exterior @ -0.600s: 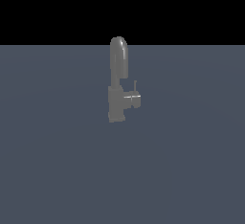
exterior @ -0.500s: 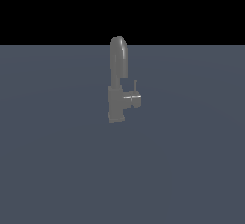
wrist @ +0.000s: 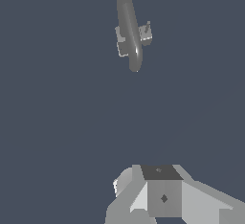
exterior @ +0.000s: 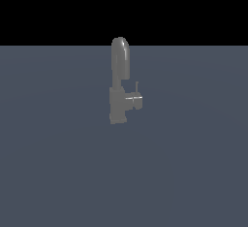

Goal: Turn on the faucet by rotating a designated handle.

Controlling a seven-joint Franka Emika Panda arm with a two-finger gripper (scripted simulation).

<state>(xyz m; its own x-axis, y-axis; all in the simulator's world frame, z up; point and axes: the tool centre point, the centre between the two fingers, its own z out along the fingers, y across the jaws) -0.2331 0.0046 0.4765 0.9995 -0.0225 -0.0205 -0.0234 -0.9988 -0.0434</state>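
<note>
The dull grey faucet [exterior: 118, 83] stands upright on the flat blue-grey floor, its arched spout rising from a blocky base. The handle [exterior: 133, 100] is a short stub sticking out toward the exterior view's right, with a thin upright pin at its end. No arm shows in the exterior view. From above, the wrist view shows the faucet [wrist: 129, 31] with the handle [wrist: 146, 32] beside the spout. The gripper [wrist: 161, 182] appears only as pale blocky parts at the picture's edge, well away from the faucet. Its fingers are not distinct, and nothing is seen held.
A plain blue-grey floor [exterior: 193, 172] surrounds the faucet on all sides, with a black background beyond its far edge. No other objects show.
</note>
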